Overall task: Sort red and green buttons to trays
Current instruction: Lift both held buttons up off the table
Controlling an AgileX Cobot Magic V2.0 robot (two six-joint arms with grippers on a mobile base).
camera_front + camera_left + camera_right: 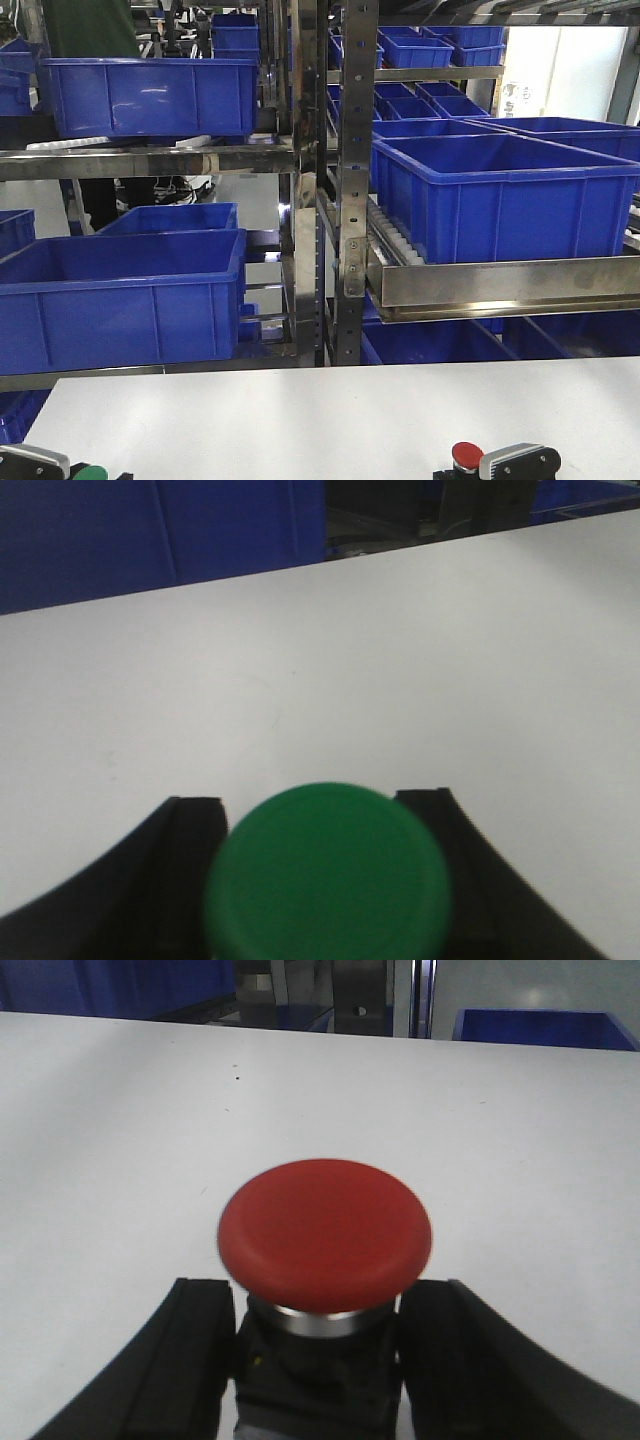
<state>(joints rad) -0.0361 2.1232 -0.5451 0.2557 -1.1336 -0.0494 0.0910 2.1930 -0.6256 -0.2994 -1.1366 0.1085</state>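
The green button (325,875) fills the bottom of the left wrist view. My left gripper (310,802) is shut on it, a black finger on each side, and the round cap hides the body. The red button (325,1225) has a steel collar and a dark block body. My right gripper (320,1295) is shut on that body, fingers pressed against both sides. In the front view the green cap (88,472) shows at the bottom left and the red cap (466,455) at the bottom right, over the white table (330,420). The trays are out of view.
Behind the table stands a metal rack (350,180) holding deep blue crates: one at the right (500,195), one low at the left (120,295), one on the upper left shelf (150,95). A person's legs show far back left.
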